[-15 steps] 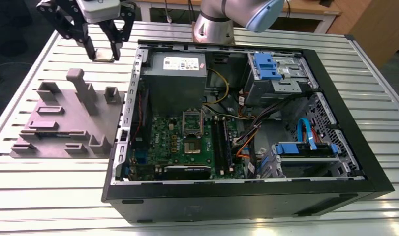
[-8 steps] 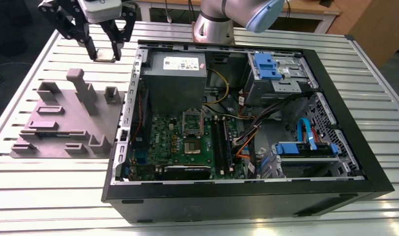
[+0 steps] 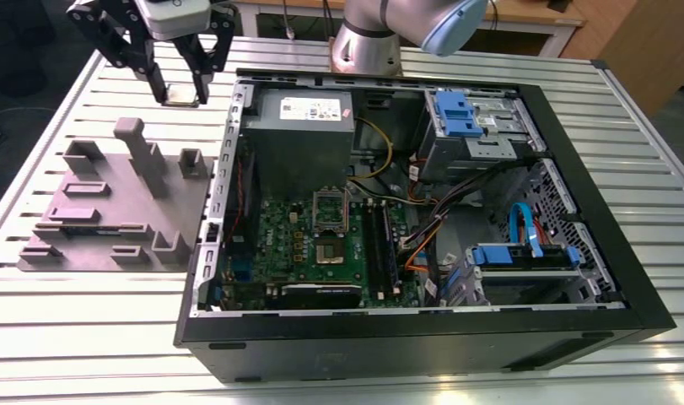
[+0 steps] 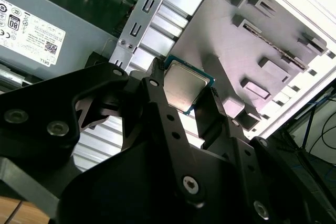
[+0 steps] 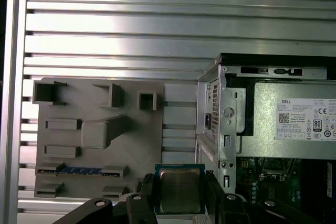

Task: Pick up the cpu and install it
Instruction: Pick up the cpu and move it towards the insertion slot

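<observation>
The cpu [image 4: 186,87] in the end effector [image 3: 184,86] above the table [image 3: 94,325], between parts fixture [image 3: 105,202] and computer case [image 3: 432,348]

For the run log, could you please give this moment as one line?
gripper: shut on cpu; place: over slatted table, between grey fixture block and computer case

You see a white label [image 5: 307,119] on the grey power-supply box [image 5: 265,129], carrying small print, round marks and a square code; it shows in both wrist views and the exterior view
</observation>
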